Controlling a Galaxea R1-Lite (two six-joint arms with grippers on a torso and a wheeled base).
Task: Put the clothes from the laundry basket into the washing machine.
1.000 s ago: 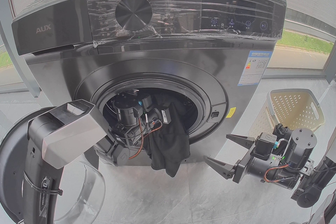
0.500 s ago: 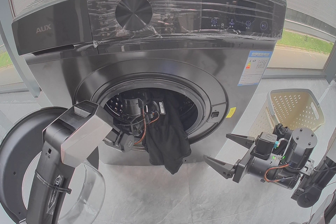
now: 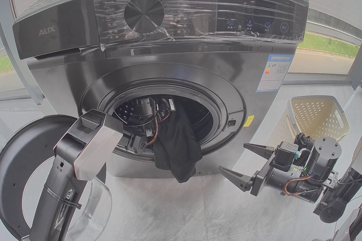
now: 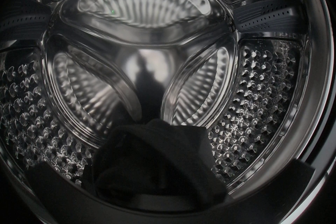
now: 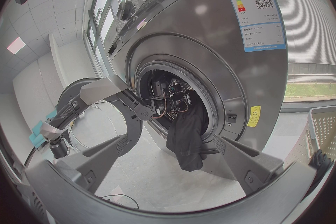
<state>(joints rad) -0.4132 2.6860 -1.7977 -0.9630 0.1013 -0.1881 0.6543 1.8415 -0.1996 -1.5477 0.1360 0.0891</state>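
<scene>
Black garment (image 3: 177, 147) is draped over drum lip (image 3: 214, 141), long axis hanging down outside. Top end lies by L end effector (image 3: 163, 107) inside; grip can't be told. R end effector (image 3: 232, 157) is held open, farther off.

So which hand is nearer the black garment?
Left. The left hand is inside the washing machine, right by the black garment; the right hand hangs open outside, apart from it, in front of the laundry basket.
</scene>
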